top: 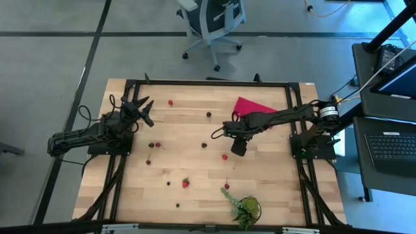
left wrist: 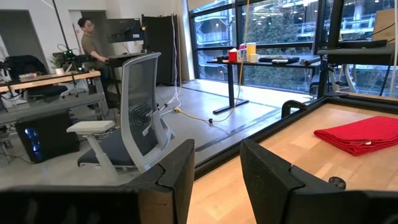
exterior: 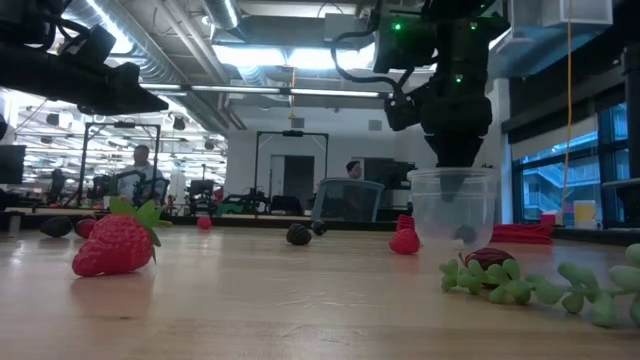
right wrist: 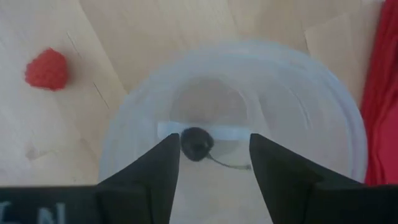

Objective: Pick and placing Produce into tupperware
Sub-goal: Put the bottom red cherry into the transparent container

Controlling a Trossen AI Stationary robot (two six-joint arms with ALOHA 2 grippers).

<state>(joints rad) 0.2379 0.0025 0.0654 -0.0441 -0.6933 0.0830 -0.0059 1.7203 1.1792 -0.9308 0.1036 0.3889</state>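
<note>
My right gripper (right wrist: 211,165) hangs straight over the tupperware (right wrist: 233,124), fingers spread apart with nothing between them, and a dark cherry (right wrist: 196,144) with its thin stem lies on the cup's floor right below me. So I judge this to be the drop step of one pick-and-place round: the fruit is in the cup and my fingers are clear of it. In the low view the cup (exterior: 452,205) stands upright on the desk (exterior: 300,300) directly under my wrist.

My left gripper (top: 140,109) waits well off to the side near the desk's far edge, fingers partly apart, holding nothing.

Most of the produce is not yet in. A red berry (right wrist: 46,68) sits on the desk just beside the cup, close to me. A strawberry (top: 186,183) and several dark berries (top: 151,145) lie scattered farther out, toward my left arm's side.

Next I should lift clear of the rim without knocking the light cup, swing to the near red berry, descend with fingers wide, and close gently, since these fruits are small and will likely roll.
</note>
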